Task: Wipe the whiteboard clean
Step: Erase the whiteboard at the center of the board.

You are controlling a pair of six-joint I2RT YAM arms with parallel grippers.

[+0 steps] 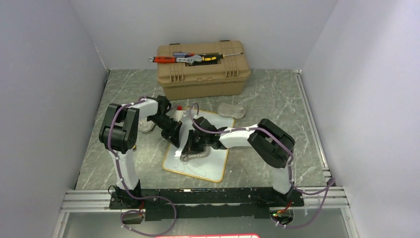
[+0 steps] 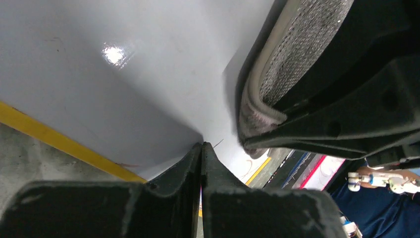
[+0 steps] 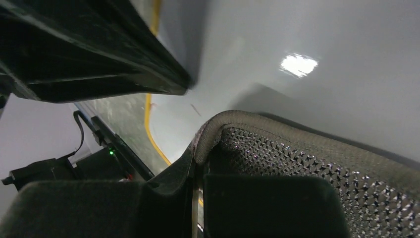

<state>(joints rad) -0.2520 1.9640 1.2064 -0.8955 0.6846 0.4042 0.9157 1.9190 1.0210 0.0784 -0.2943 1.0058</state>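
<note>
A: Count?
B: One whiteboard (image 1: 215, 153), middle of the surface (image 1: 282, 104); one toolbox (image 1: 203, 74) behind.
A: Tools?
B: Two. Your left tool (image 2: 202, 148) is pinched closed on the board; your right tool (image 3: 198, 163) clamps one grey mesh pad (image 3: 297, 163).

The left arm (image 1: 122, 130) and the right arm (image 1: 270, 142) both rise from their bases with elbows raised and wrists angled down toward the middle. The left hand (image 2: 202, 152) has its fingers pressed flat together. Just beside it, the right hand (image 3: 197, 163) is clamped on a mesh pad (image 3: 307, 168).
</note>
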